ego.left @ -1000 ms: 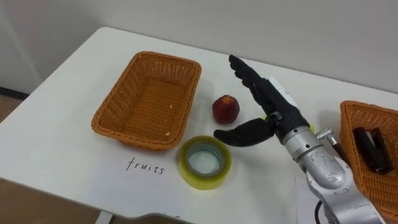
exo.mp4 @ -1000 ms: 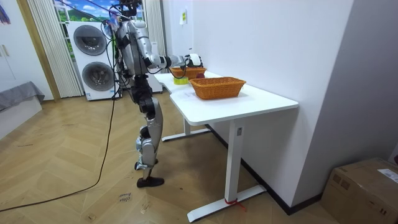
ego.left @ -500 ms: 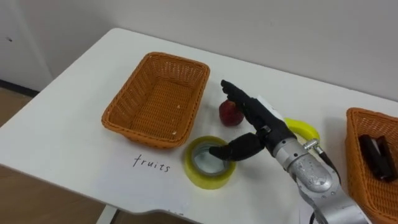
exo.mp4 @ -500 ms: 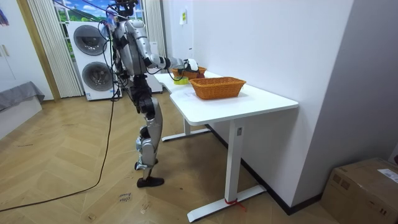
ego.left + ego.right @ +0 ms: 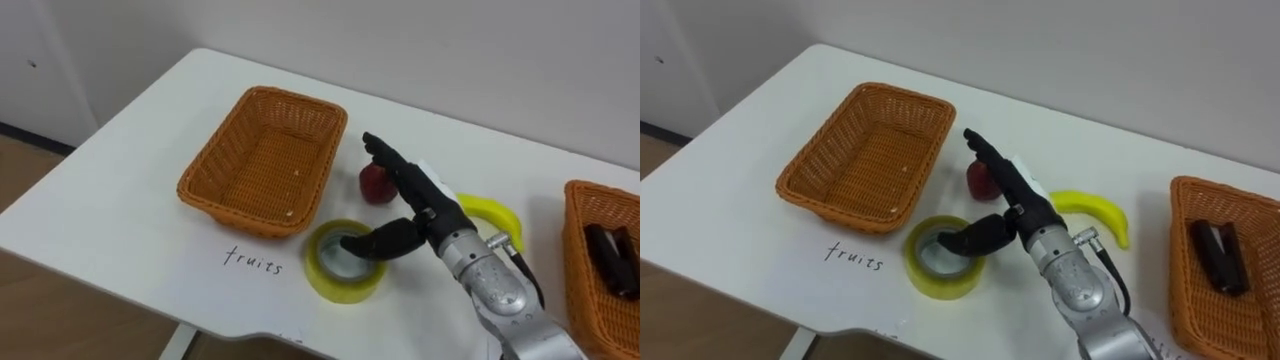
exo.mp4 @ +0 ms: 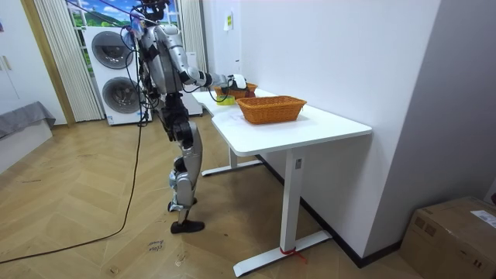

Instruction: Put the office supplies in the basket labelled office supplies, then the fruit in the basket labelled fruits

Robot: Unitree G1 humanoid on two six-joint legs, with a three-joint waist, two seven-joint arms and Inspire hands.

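Note:
An empty wicker basket [image 5: 265, 160] stands at the table's left, with a handwritten label in front of it. A red fruit [image 5: 374, 186] lies just right of the basket, and a yellow tape roll [image 5: 345, 263] lies in front of the fruit. My right hand [image 5: 408, 200] reaches in from the lower right. Its straight fingers stretch over the red fruit, and its thumb [image 5: 372, 242] hovers above the tape roll's hole. A banana [image 5: 490, 212] lies behind the wrist. A second wicker basket [image 5: 1225, 300] at the right holds a black office item [image 5: 1217, 255].
The white table [image 5: 120, 210] has its front edge close below the tape roll and its left corner near the empty basket. In the room view I stand at the table's far end [image 6: 225, 101], with washing machines [image 6: 116, 74] behind me.
My right hand has dropped from beside the red fruit toward the tape roll, and its thumb now hovers above the roll's hole. The eye views have shifted slightly as well.

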